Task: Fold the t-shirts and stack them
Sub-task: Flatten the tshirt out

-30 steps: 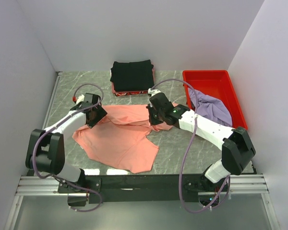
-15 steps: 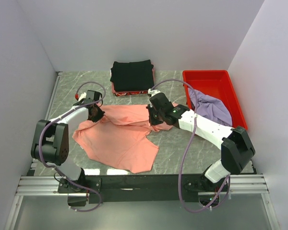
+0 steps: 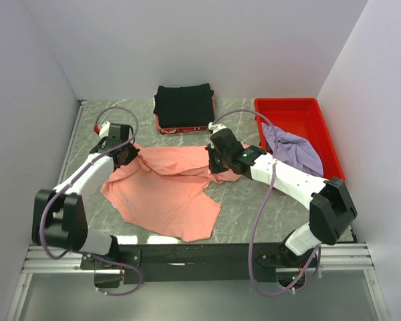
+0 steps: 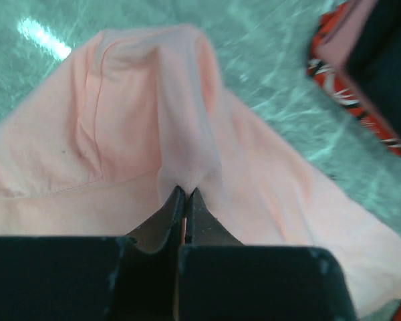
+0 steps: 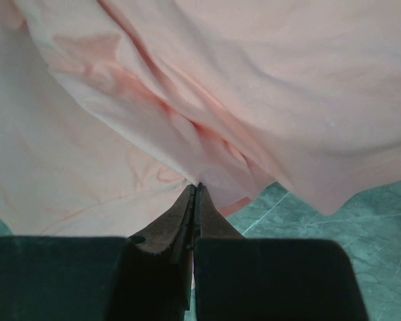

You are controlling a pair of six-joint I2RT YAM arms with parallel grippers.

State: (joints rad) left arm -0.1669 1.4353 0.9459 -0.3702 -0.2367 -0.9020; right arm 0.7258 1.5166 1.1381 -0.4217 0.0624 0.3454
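The left arm reaches from the near left corner of the table (image 3: 254, 204) forward along the left edge, its wrist turned inward. The left gripper (image 3: 125, 156) sits at the far left corner of the salmon-pink t-shirt (image 3: 167, 194). In the left wrist view its jaws are pressed together on a pinched ridge of the pink cloth, which stands up ahead of the tips like a small tent.

The pink shirt lies spread and rumpled over the middle of the table, with one flap reaching toward the near edge and soft creases running across it. Behind it, at the far edge, the black t-shirt (image 3: 183, 105) rests in a neat rectangular fold on what may be another folded, red-patterned cloth (image 3: 166, 127).

The right arm stretches from the near right corner diagonally inward. The right gripper (image 3: 217, 162) is low at the pink shirt's far right part, its jaws clamped on a bunched fold of the fabric.

By the right edge, the lavender-purple t-shirt (image 3: 291, 150) lies crumpled in the near end of the red tray (image 3: 301, 110).
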